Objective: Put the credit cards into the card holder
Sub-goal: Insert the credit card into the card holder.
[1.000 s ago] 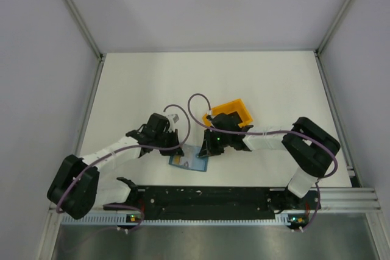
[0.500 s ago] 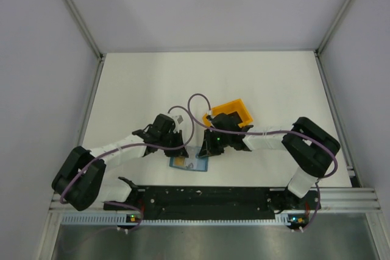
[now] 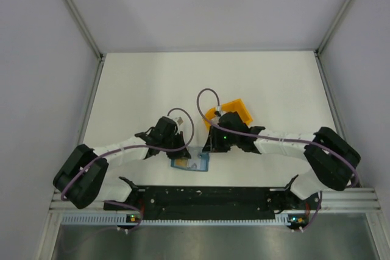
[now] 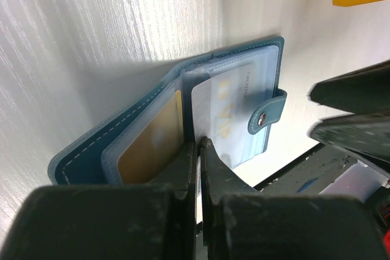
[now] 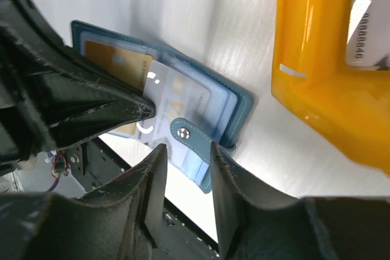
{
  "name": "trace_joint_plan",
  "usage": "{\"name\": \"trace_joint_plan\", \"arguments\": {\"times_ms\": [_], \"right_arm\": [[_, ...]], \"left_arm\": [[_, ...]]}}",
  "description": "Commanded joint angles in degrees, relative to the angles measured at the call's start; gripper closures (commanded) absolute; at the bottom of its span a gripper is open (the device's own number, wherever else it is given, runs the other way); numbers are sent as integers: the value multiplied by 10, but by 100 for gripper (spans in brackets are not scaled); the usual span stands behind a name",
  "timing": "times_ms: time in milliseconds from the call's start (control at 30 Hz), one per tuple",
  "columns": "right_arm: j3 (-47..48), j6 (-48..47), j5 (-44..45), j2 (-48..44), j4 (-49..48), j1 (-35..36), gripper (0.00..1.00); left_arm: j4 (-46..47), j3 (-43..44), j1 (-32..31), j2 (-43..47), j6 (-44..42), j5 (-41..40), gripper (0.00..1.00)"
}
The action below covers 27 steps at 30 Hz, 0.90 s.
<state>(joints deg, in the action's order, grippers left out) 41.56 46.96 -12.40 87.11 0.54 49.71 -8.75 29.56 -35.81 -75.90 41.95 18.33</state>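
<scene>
Card holder [image 3: 190, 164] lies open, flat, by middle of table's [image 3: 140, 83] near edge. Gold card [image 4: 152, 144] in one pocket. Pale card [image 4: 225, 105] at next pocket, its edge pinched in tight-closed left gripper [image 4: 198, 150]. Right gripper [image 5: 184, 153] just over holder's strap side, jaws parted, empty. Orange tray [image 3: 234, 111] just beyond.

Right of centre on the white worktop [image 3: 140, 83], well clear of every edge: an orange open-topped tray [image 3: 239, 110], turned askew to the edges, thick glossy walls. Along the near edge, a black rail [image 3: 207, 196]. Round the other three sides, plain grey walls [image 3: 201, 4] in aluminium frame posts [image 3: 76, 13].
</scene>
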Motion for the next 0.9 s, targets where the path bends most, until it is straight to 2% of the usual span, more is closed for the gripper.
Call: {"name": "trace_joint_plan", "arguments": {"times_ms": [0,200,333,600,867], "right_arm": [[-24,-2,41,-60,31,-8,61],[-56,20,-15,-22,-1,-12,60],[-53,33,-39,11,-49,-12,61],[-39,35,-58,34,-66,-12,61],[-36,49,-81,53,-100,-10,61]], "left_arm": [[-17,-6,-3,-1,-4,-43,100],[-33,2,-4,24,-1,-46,81],[-47,7,-4,38,-2,-52,75],[-50,4,-3,41,1,-50,74],[11,-6,-4,40,22,16,74]]}}
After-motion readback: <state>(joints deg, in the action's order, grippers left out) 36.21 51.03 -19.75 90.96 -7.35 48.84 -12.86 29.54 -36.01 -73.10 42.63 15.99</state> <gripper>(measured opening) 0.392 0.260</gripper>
